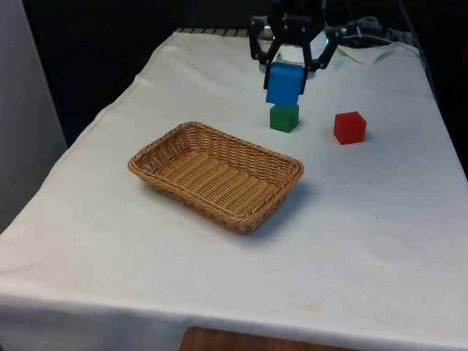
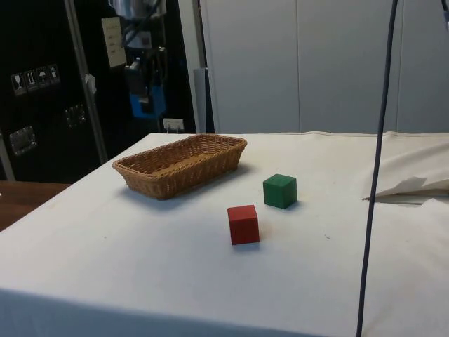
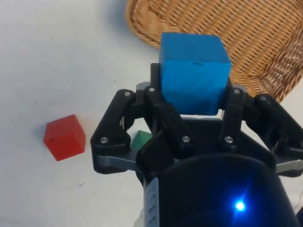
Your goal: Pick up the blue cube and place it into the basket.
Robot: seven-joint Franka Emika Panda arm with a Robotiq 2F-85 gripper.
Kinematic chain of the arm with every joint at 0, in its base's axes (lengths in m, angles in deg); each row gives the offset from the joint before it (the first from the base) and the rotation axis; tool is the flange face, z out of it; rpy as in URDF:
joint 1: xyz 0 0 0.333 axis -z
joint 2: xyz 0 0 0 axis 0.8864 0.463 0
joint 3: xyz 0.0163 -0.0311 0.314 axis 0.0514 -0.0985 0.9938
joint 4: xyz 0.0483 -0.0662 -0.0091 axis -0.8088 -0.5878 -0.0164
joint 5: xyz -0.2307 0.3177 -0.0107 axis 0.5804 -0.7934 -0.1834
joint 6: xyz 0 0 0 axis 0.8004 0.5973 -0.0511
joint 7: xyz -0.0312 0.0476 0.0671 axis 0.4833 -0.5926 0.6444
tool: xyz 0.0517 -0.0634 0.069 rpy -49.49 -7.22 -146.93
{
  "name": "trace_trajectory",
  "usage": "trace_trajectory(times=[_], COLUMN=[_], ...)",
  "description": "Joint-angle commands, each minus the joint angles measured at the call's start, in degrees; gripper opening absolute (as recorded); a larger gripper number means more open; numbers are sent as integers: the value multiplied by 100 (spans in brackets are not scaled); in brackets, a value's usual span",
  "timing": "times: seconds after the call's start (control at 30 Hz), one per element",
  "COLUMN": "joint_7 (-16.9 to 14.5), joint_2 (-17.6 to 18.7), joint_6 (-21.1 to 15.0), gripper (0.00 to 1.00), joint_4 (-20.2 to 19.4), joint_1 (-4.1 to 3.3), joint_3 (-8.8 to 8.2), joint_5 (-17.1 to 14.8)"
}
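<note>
Your blue cube (image 1: 284,82) is off the table, pinched between the two fingers of the gripper (image 1: 292,69) and hanging in the air with nothing under it touching it. In the wrist view the cube (image 3: 193,71) sits squarely between the black fingers (image 3: 156,94), which press on two opposite faces.

The gripper points straight down at the cloth, held well above it, and its wrist runs up out of the front view's top edge. From the side view you see the gripper (image 2: 146,95) and the cube (image 2: 147,104) high against the dark cabinets.

In the front view the cube appears directly over the green cube (image 1: 284,118), almost stacked on it. The side view corrects that for you: the green cube (image 2: 280,190) rests on the cloth well apart from the held cube. The wrist view shows the green cube (image 3: 141,140) partly hidden behind the gripper's linkage, and the basket's rim (image 3: 142,28) near the held cube.

The basket (image 1: 157,151) lies towards the front view's left of the cubes. The red cube (image 1: 349,127) sits on the table (image 1: 365,256) near the green one, on the front view's right.
</note>
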Motion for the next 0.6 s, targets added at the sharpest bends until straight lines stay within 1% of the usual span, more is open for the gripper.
trace_trajectory(times=[0.0, 0.03, 0.07, 0.1, 0.3, 0.33, 0.37, 0.4, 0.57], joint_7=[-86, -115, -52, -149, -395, -304, -435, -498, -710], joint_2=[11, 23, 17, 29, 97, 97, 103, 120, 195], joint_6=[-74, -92, -29, -115, -229, -149, -246, -275, -338], gripper=[1, 1, 1, 1, 1, 1, 1, 1, 1], joint_4=[-23, -29, -17, -40, -57, -29, -63, -63, -57], joint_1=[52, 57, 11, 69, 103, 52, 115, 120, 155], joint_3=[-6, -40, -63, -63, -252, -269, -281, -332, -470], joint_5=[-57, -63, 0, -69, -195, -115, -218, -246, -378])
